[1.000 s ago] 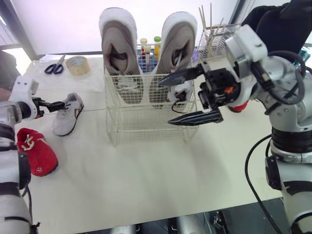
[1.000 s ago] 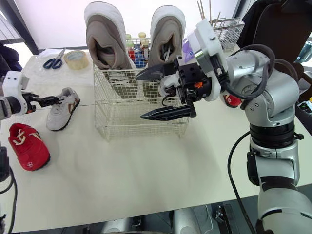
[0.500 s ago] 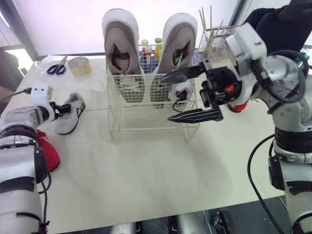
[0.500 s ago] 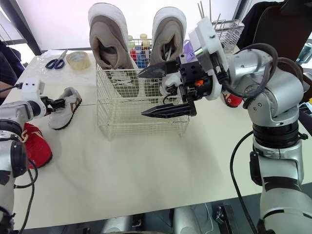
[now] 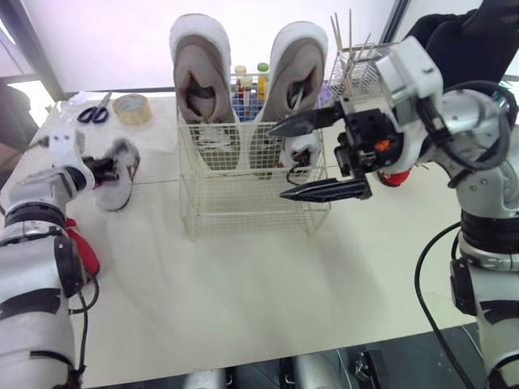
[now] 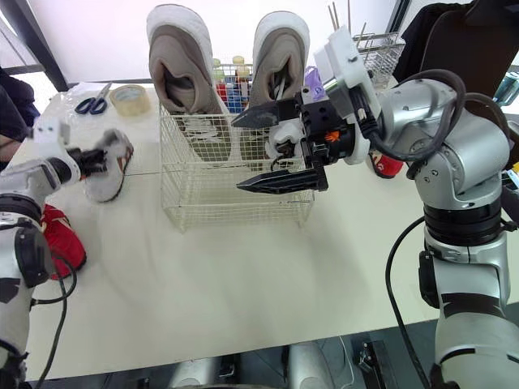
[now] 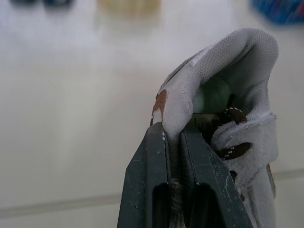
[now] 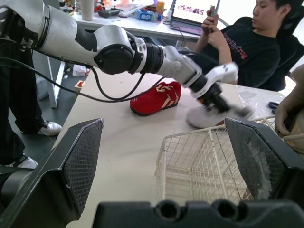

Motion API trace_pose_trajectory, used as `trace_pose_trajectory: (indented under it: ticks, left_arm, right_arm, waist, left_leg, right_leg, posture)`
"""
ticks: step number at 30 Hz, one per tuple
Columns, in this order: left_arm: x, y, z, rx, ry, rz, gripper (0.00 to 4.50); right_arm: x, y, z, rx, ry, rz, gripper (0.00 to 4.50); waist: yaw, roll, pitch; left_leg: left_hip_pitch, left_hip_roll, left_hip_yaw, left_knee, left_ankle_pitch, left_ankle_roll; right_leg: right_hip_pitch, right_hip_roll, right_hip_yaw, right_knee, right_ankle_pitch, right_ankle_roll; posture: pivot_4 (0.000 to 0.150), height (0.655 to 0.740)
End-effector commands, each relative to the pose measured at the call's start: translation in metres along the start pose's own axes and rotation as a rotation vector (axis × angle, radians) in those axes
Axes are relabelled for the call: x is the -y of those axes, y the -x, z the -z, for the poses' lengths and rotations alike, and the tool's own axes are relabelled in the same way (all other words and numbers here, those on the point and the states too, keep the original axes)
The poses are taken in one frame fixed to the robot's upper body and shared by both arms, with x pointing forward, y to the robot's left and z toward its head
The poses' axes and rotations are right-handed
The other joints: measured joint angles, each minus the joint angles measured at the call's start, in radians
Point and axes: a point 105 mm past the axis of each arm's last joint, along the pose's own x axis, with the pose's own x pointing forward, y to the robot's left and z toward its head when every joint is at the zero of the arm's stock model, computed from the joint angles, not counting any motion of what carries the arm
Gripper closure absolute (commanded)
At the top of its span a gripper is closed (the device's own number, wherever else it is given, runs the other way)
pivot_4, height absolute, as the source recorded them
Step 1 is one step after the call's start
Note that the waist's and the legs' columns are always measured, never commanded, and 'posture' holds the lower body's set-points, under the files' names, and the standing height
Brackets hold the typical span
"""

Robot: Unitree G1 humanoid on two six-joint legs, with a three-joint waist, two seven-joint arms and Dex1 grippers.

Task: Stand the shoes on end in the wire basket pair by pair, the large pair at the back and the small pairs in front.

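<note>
Left claw: the left gripper [image 7: 173, 142] is pressed onto the heel collar of the small grey shoe [image 5: 118, 172], with one thin fold of fabric pinched between the fingers.
Grey shoe: it is held at the table's [image 5: 243, 308] left side, well apart from the wire basket [image 5: 243, 207]. Whether it is lifted clear cannot be told.
Right claw: the right gripper [image 5: 315, 157] is spread wide with nothing held. It hovers at the basket's front right corner, just before the small shoe's mate [image 5: 302, 151], which is stood on end inside.
Basket: the large pair [image 5: 199, 77] is stood at the back, and the front left space is seen free.
Risk, slip: the shoe hangs from a soft edge only, so it is likely to swing or be dropped if the arm is moved fast.
Risk, snag: the toe or the lace could be caught on the basket's rim if the shoe is brought in too low, and the light basket could then be dragged.
Risk, toppling: the standing shoes could be knocked over by a shoe pushed in at an angle.
Risk, collision: the arms could be brought together at the basket front unless the right claw is withdrawn first.
Risk, order: the red shoe [image 8: 156, 97] lies beside the left arm and could be brushed on the way.
</note>
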Motion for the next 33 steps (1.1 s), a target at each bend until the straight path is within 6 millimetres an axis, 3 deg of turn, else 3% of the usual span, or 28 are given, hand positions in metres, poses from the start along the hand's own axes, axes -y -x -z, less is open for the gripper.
trace_pose_trajectory:
  ticks: [1, 3, 9, 11, 16, 20, 24, 33]
  left_arm:
    - [0.014, 0.036, -0.123, 0.554, -0.064, 0.032, 4.49]
    - [0.030, 0.061, -0.144, 0.730, -0.082, 0.020, 4.49]
    - [0.066, 0.124, -0.170, 1.040, -0.089, -0.127, 4.49]
    - [0.093, 0.144, -0.175, 1.128, -0.110, -0.096, 4.49]
    - [0.141, 0.168, -0.176, 1.212, -0.136, -0.012, 4.49]
    - [0.166, 0.170, -0.175, 1.236, -0.128, 0.073, 4.49]
    - [0.200, 0.156, -0.155, 1.218, -0.082, 0.179, 4.49]
    - [0.230, 0.128, -0.121, 1.164, -0.019, 0.193, 4.49]
  right_arm:
    - [0.001, 0.001, -0.007, 0.006, 0.046, 0.006, 0.00]
    - [0.002, 0.001, -0.007, 0.009, 0.043, 0.007, 0.00]
    - [0.008, 0.001, -0.005, 0.013, 0.037, -0.001, 0.00]
    - [0.010, 0.001, -0.003, 0.006, 0.039, -0.009, 0.00]
    - [0.016, 0.002, 0.000, -0.013, 0.047, -0.024, 0.00]
    - [0.021, 0.004, 0.002, -0.023, 0.051, -0.028, 0.00]
    - [0.024, 0.009, 0.003, -0.043, 0.054, -0.020, 0.00]
    - [0.022, 0.017, 0.009, -0.086, 0.011, 0.012, 0.00]
  waist:
    - [-0.001, -0.001, 0.000]
    - [-0.002, -0.001, 0.000]
    - [-0.001, 0.000, 0.000]
    - [0.000, -0.001, 0.000]
    - [0.003, -0.001, 0.000]
    - [0.001, -0.001, 0.000]
    - [0.003, -0.001, 0.000]
    - [0.003, -0.001, -0.001]
  left_leg:
    - [0.000, 0.000, 0.000, 0.000, 0.000, 0.000]
    - [0.000, 0.000, 0.000, 0.000, 0.002, -0.004]
    - [0.002, -0.001, 0.003, -0.001, 0.002, -0.004]
    - [0.002, -0.001, 0.003, 0.000, 0.000, 0.000]
    - [0.003, -0.002, 0.002, 0.000, 0.000, 0.000]
    - [0.003, -0.002, 0.002, 0.000, 0.000, 0.000]
    - [0.004, -0.002, 0.002, 0.000, 0.000, 0.001]
    - [0.004, -0.002, 0.002, 0.000, -0.001, 0.001]
  right_leg:
    - [0.000, 0.000, 0.000, 0.000, 0.000, 0.000]
    - [0.000, -0.002, 0.000, 0.000, 0.000, 0.000]
    - [0.000, -0.006, -0.001, 0.000, 0.000, 0.000]
    - [0.000, -0.006, -0.002, 0.001, 0.000, 0.000]
    - [0.002, -0.007, -0.003, 0.000, 0.001, 0.000]
    - [0.003, -0.006, -0.003, 0.000, 0.001, 0.000]
    - [0.003, -0.006, -0.004, 0.000, 0.001, 0.000]
    - [0.004, -0.006, -0.005, -0.001, 0.001, 0.000]
  posture:
    - [0.150, 0.7400]
    - [0.150, 0.7400]
    - [0.150, 0.7400]
    - [0.150, 0.7400]
    - [0.150, 0.7400]
    - [0.150, 0.7400]
    - [0.150, 0.7400]
    - [0.150, 0.7400]
